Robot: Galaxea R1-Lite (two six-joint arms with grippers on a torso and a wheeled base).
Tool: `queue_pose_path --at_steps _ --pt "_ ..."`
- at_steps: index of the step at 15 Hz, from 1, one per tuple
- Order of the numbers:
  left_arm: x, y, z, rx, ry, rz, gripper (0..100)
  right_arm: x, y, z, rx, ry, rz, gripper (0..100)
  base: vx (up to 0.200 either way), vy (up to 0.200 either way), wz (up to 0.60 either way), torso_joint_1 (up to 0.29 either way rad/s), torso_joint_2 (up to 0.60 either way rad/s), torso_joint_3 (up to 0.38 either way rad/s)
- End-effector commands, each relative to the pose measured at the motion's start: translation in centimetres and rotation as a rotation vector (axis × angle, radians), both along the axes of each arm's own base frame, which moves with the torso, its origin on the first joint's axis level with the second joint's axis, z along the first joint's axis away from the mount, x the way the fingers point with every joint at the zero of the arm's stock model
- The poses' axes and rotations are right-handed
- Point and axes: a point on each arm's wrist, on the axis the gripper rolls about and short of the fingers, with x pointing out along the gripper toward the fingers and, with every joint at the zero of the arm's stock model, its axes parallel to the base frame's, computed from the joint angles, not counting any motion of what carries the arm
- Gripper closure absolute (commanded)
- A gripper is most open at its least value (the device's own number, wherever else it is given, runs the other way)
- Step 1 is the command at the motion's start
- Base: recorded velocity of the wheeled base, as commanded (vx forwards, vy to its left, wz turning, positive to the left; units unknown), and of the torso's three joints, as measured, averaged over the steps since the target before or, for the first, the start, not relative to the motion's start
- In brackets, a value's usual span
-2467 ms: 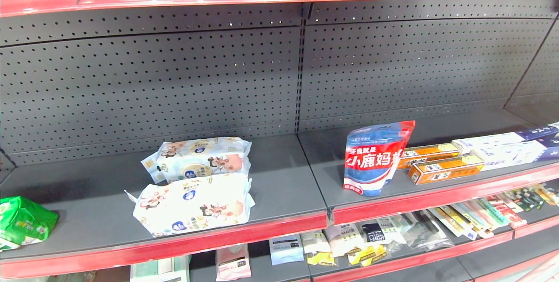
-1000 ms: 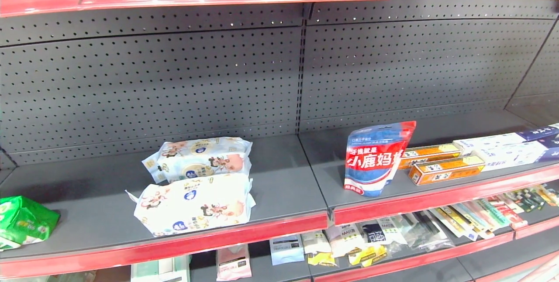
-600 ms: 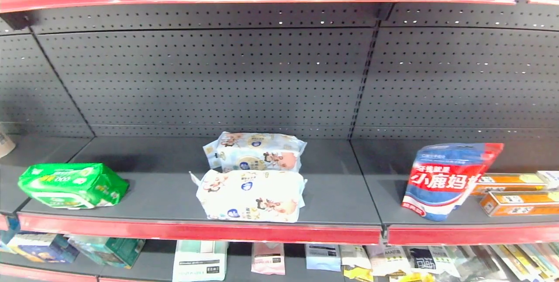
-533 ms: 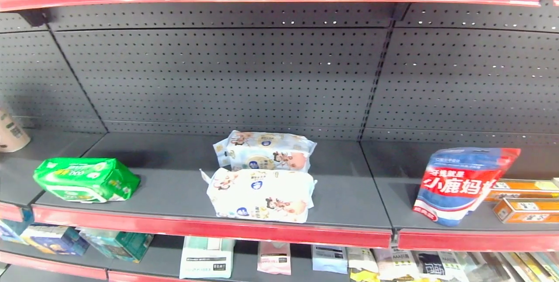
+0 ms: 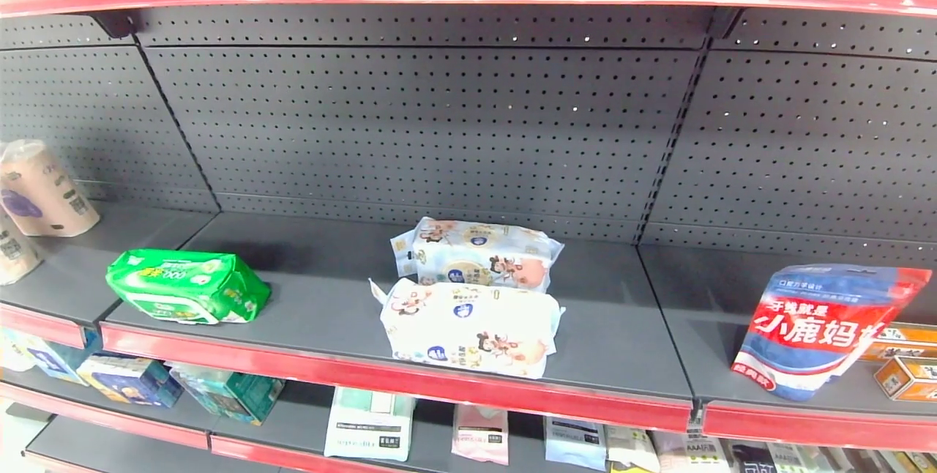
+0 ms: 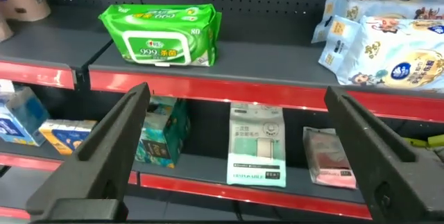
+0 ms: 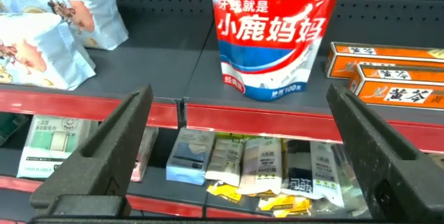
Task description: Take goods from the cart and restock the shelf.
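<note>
The grey shelf with a red front edge [image 5: 395,379] carries two white cartoon-print wipe packs [image 5: 468,326], one behind the other. A green wipe pack [image 5: 187,286] lies to their left, and a red-and-blue pouch [image 5: 823,326] stands to the right. My left gripper [image 6: 236,113] is open and holds nothing; it sits in front of the shelf edge, below the green pack [image 6: 163,33]. My right gripper [image 7: 238,106] is open and holds nothing too, in front of the shelf below the pouch [image 7: 270,33].
Orange boxes [image 5: 904,378] lie at the far right of the shelf. Paper rolls [image 5: 44,191] stand at the far left. The lower shelf holds small packets [image 5: 370,425] and boxes [image 5: 128,378]. Bare shelf room lies between the green pack and the white packs.
The head camera has swung left, so the whole picture shifted right. The green pack came fully into view and the paper rolls appeared. The goods on the shelf have not moved.
</note>
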Motion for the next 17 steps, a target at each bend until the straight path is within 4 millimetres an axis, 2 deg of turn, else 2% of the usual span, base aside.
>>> queue_pose_path --at_steps 1,17 --pt "0.00 0.00 0.00 0.000 -0.001 0.001 0 0.01 0.00 0.00 -0.001 0.001 0.000 0 0.000 0.000 0.00 0.000 0.00 0.000" --pt "0.00 0.00 0.00 0.000 -0.001 0.001 0 0.01 0.00 0.00 -0.002 0.001 -0.002 0 0.000 0.000 0.00 0.000 0.00 0.000"
